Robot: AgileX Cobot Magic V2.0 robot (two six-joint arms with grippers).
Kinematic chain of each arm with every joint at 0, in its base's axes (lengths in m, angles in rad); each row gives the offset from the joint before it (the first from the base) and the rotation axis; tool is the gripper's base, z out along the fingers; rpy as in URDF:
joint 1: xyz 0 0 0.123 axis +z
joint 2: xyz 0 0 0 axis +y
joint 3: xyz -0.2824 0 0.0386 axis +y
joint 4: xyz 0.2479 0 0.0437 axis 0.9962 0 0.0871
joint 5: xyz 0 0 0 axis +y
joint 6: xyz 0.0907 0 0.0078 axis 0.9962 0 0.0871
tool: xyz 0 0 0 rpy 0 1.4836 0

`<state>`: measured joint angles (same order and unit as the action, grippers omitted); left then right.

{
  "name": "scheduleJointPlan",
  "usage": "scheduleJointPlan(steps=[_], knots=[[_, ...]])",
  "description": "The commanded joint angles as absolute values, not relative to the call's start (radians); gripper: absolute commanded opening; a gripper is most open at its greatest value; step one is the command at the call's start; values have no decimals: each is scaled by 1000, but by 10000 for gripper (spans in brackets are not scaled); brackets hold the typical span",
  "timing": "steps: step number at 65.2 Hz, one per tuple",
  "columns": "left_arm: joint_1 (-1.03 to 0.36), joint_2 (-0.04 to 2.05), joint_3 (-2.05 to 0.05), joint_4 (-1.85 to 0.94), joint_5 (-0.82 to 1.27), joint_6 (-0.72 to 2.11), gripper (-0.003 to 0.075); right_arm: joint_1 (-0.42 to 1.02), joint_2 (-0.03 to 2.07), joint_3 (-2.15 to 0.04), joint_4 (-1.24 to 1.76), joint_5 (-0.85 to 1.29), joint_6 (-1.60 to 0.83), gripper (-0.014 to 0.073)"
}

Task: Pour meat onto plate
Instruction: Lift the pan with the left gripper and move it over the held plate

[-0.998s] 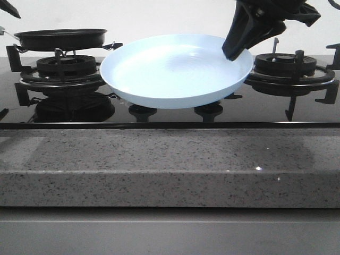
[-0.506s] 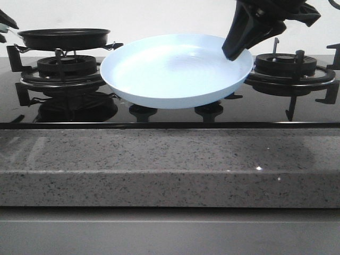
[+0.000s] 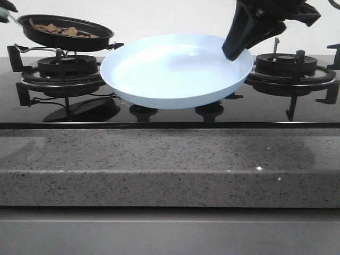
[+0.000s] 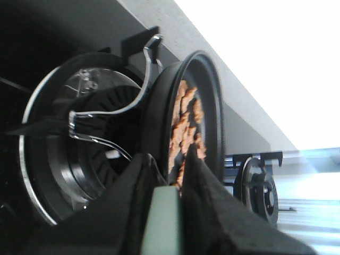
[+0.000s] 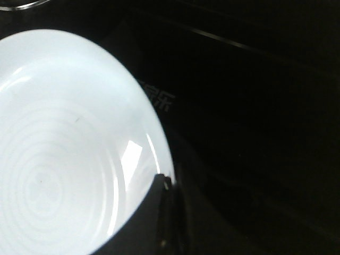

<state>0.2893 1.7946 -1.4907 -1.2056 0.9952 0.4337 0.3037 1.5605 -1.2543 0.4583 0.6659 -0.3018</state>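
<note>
Left claw (image 4: 169,199): closed on handle of black round frying pan (image 3: 66,33), held tilted above left burner (image 3: 66,66) | reddish-brown meat pieces (image 3: 61,30): inside pan | right claw (image 3: 236,50): clamped on rim of pale blue round plate (image 3: 175,71), held above black glass hob surface (image 3: 170,111) between burners.

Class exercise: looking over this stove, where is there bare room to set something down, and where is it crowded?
Free: the granite ledge along the front, and the left burner, since the pan of meat is lifted off it by the left gripper. Crowded: the middle, where the right gripper holds the plate over the glass and knobs.
</note>
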Motion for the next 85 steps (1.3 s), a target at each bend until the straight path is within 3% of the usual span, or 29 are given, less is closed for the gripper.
scheduleJointPlan(steps=[1,42,60,85], knots=[[307,1686,-1519,-1272,1008,457,-20,301,1515,-1280,490,621,-315,-69],[205,1327,-1307,-1391,956,651,-20,301,1515,-1280,490,621,-315,-69],[16,1269,-1192,-1365,827,714,-20,301,1515,-1280,490,621,-315,-69],[-315,1214,-1188,-1037,522,726,-20,301,1515,-1280,490,621,-315,-69]])
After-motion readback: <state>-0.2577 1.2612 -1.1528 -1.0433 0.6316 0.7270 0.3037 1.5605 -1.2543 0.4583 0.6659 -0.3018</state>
